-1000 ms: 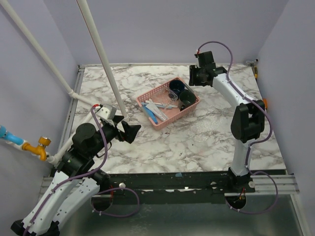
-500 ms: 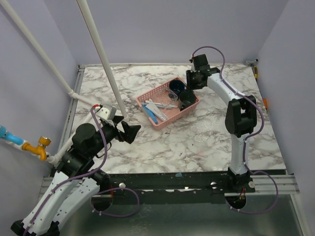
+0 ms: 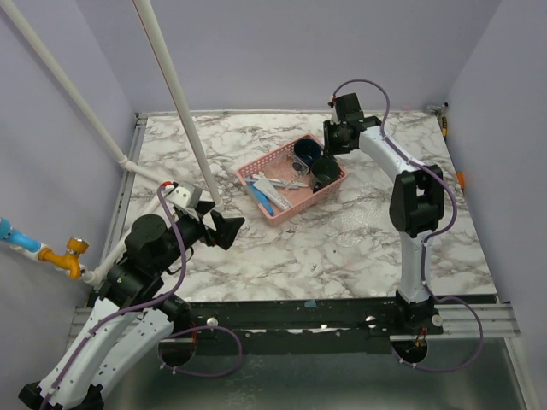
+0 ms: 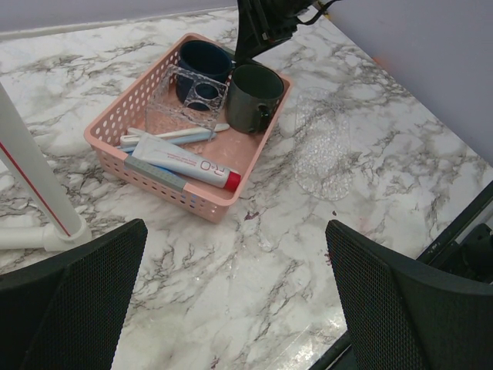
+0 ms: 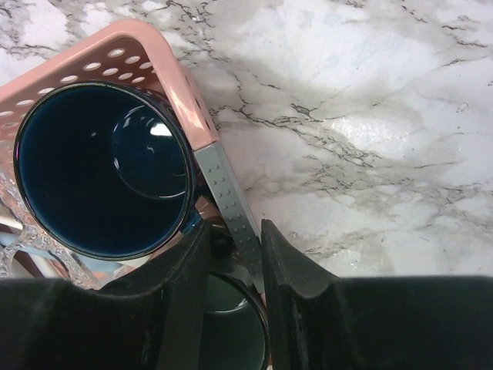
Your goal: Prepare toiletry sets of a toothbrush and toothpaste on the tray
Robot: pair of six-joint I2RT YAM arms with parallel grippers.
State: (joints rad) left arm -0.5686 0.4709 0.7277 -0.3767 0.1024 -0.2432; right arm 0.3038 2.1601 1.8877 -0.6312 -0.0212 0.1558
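Observation:
A pink basket (image 3: 285,213) (image 4: 182,194) in mid-table holds a white toothpaste tube with a red cap (image 4: 186,160), a white toothbrush (image 4: 176,136), a blue-grey item (image 3: 263,200), a clear holder (image 4: 186,95), a dark blue mug (image 5: 100,166) and a dark green mug (image 4: 254,94). The transparent tray (image 4: 323,150) lies on the marble right of the basket. My right gripper (image 5: 231,231) (image 3: 328,147) straddles the basket's right wall (image 5: 223,193), jaws narrow but with a gap showing. My left gripper (image 4: 235,301) (image 3: 225,229) hovers wide open over bare marble, near the basket's front.
A white pole (image 3: 175,94) (image 4: 35,181) slants down to the table left of the basket. A second white pipe (image 3: 77,102) runs along the left wall. The table's front edge (image 4: 431,247) lies close to the tray.
The right arm moved down onto the basket's right wall and its jaws narrowed around the rim. The left arm has not moved.

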